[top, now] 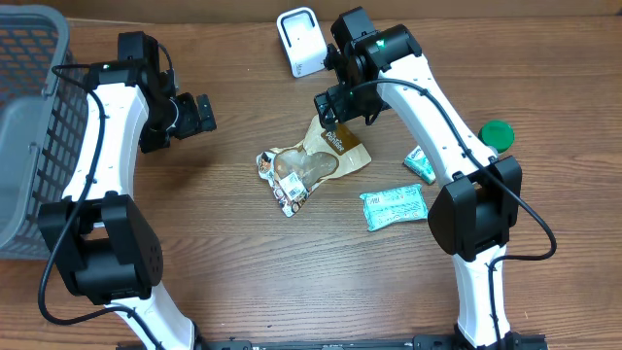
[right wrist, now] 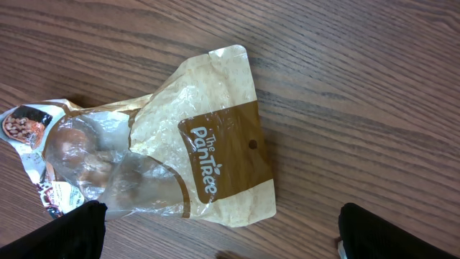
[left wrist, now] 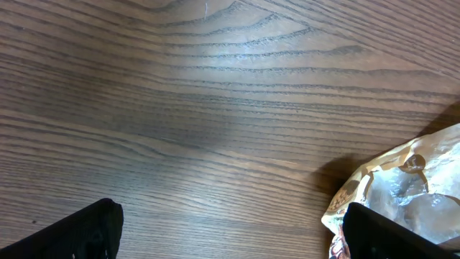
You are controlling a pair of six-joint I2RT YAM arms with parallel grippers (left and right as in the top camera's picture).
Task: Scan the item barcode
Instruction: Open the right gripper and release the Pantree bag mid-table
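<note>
Seen from above, a grey basket (top: 29, 117) fills the far left of the frame, standing on a brown wooden table (top: 224, 243). Just right of it, in the upper left, my left pincer (top: 206, 114) hangs over bare wood. Its jaws are spread wide with nothing between them. My left wrist camera shows its two dark fingertips (left wrist: 79, 230) far apart in the bottom corners, with wood grain between them. An edge of the bag (left wrist: 402, 187) shows at the lower right of that view.

The bag lies flat in the middle of the overhead frame. It is a clear and tan snack pouch with a brown band reading "The PanTree". Neither pincer holds it.

At the top centre stands a white scanner (top: 301, 41), apart from the bag. Just right of the scanner, my right pincer (top: 342, 113) hangs above the bag's tan upper end, jaws spread wide and pinching nothing. In my right wrist camera, the bag fills the space between my two fingertips.

Right of centre lies a teal packet (top: 394, 206). A small packet (top: 420, 163) sits above it beside my right arm, and a green lid (top: 497, 134) lies further right.
</note>
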